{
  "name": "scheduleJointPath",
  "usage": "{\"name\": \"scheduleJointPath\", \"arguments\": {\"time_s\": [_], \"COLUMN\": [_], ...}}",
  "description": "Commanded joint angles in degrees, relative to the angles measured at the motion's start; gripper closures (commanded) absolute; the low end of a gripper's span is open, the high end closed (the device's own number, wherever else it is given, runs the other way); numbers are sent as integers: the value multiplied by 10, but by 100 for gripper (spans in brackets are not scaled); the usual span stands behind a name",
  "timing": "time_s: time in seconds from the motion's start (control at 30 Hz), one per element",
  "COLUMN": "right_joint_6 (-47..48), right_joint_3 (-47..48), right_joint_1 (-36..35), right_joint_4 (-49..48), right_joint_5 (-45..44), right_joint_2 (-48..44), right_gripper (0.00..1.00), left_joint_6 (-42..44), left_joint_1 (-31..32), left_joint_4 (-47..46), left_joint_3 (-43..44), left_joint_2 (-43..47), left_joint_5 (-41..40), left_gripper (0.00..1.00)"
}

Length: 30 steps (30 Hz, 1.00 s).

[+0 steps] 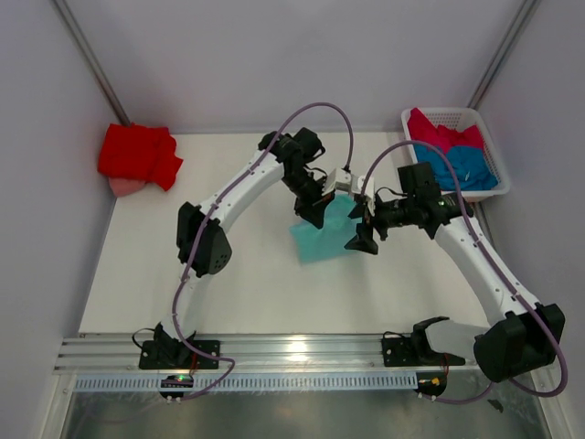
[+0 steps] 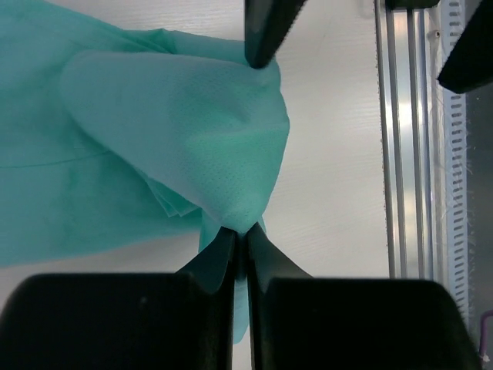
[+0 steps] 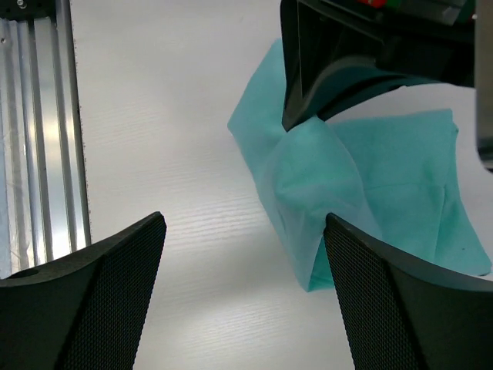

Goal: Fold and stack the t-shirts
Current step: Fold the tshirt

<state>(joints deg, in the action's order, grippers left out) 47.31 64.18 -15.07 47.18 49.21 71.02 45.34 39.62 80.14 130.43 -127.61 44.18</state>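
A mint-teal t-shirt (image 1: 322,240) lies partly folded at the table's centre. My left gripper (image 1: 313,212) is shut on a pinch of it and holds that part up in a peak; in the left wrist view the cloth (image 2: 154,139) runs into the closed jaws (image 2: 241,231). My right gripper (image 1: 363,240) stands open just right of the shirt. In its own view its fingers (image 3: 245,223) straddle bare table, the right one against the teal fold (image 3: 308,200). A bright red t-shirt (image 1: 137,155) lies bunched at the far left.
A white slatted basket (image 1: 439,113) at the far right corner holds a crimson-pink t-shirt (image 1: 439,133) and a blue one (image 1: 466,169). Pale pink cloth (image 1: 126,187) peeks from under the red shirt. A metal rail (image 1: 292,352) runs along the near edge.
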Motion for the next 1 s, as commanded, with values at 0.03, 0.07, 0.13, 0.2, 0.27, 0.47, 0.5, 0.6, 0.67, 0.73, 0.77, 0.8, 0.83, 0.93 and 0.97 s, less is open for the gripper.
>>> {"name": "scheduleJointPath", "arguments": {"time_s": [0.03, 0.07, 0.13, 0.2, 0.27, 0.47, 0.5, 0.6, 0.67, 0.73, 0.77, 0.8, 0.83, 0.93, 0.97], "right_joint_6": [-10, -14, -19, -22, -26, -18, -19, -19, -18, -10, -7, -6, -6, -2, 3], "right_joint_3": [-18, -20, -20, -27, -31, -40, -40, -40, -36, -35, -35, -36, -36, -34, -32], "right_joint_1": [-4, -3, -3, -3, -3, -4, -4, -4, -3, -3, -4, -4, -4, -4, -4], "right_joint_4": [-53, -56, -59, -72, -82, -100, -101, -105, -104, -97, -95, -95, -93, -88, -83], "right_joint_5": [51, 50, 50, 51, 45, 26, 29, 37, 41, 42, 41, 40, 40, 40, 35], "right_joint_2": [-50, -54, -49, -45, -42, -33, -30, -15, -4, 0, 1, 2, 3, 9, 10], "right_gripper": [13, 13, 13, 13, 13, 13, 13, 13, 13, 13, 14, 18, 21, 36, 37], "left_joint_6": [-22, -21, -21, -22, -23, -18, -18, -18, -17, -14, -14, -13, -11, -10, -10], "left_joint_1": [2, 3, 2, 3, 2, 2, 3, 3, 2, 2, 2, 2, 2, 2, 3], "left_joint_4": [99, 99, 100, 100, 102, 112, 112, 113, 115, 118, 119, 122, 123, 125, 126], "left_joint_3": [20, 18, 18, 18, 18, 6, 5, 4, 4, 4, 4, 4, 4, 3, 3], "left_joint_2": [4, 5, 7, 8, 10, 26, 28, 32, 34, 36, 38, 40, 41, 44, 44], "left_joint_5": [21, 21, 26, 30, 37, 39, 41, 43, 42, 44, 45, 46, 48, 49, 50], "left_gripper": [99, 99, 99, 99, 99, 99, 99, 99, 99, 99, 99, 99, 99, 99, 99]}}
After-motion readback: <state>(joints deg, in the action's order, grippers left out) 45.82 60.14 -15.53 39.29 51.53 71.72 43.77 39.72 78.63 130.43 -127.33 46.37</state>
